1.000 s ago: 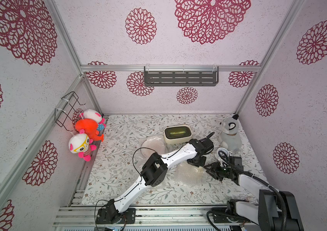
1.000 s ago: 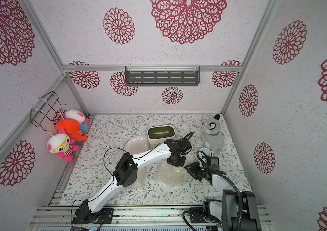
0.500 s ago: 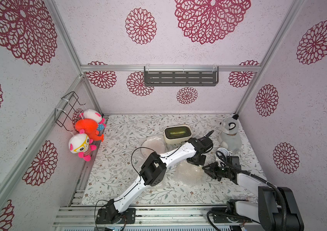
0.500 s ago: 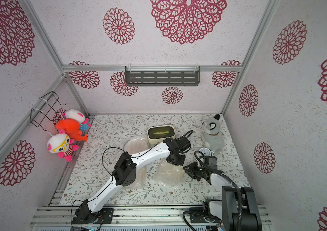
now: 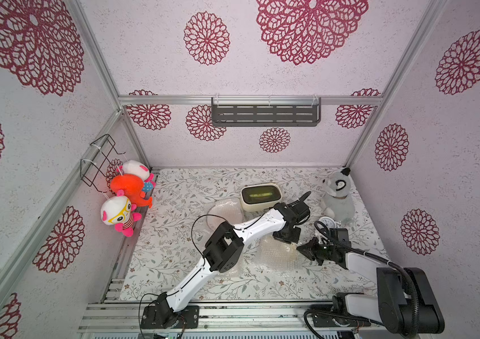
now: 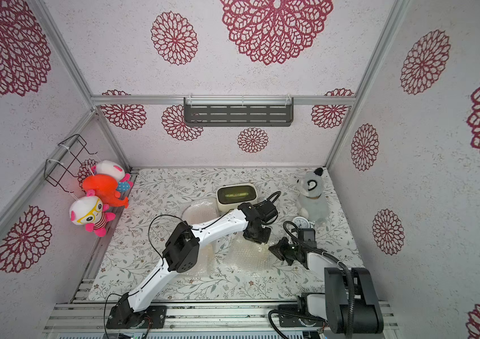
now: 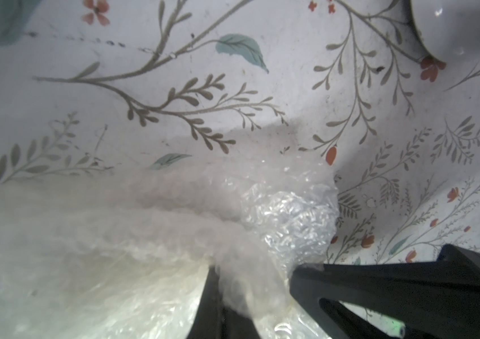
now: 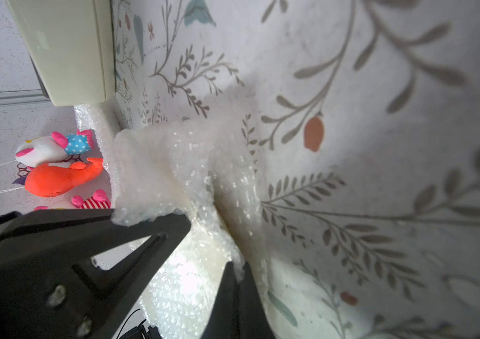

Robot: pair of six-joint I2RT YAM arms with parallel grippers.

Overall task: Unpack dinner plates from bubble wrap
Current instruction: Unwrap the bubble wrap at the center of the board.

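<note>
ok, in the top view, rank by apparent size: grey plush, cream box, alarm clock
In a top view, largest to smallest:
1. grey plush
2. cream box, not far behind the plush
3. alarm clock, clearly smallest

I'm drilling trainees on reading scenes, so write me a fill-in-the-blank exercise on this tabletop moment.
1. The left claw and the right claw are both shut on the ____.
2. Beside the grey plush stands a small white ____.
3. The cream box has a dark ____ top.
Missing words: bubble wrap; alarm clock; green.
</note>
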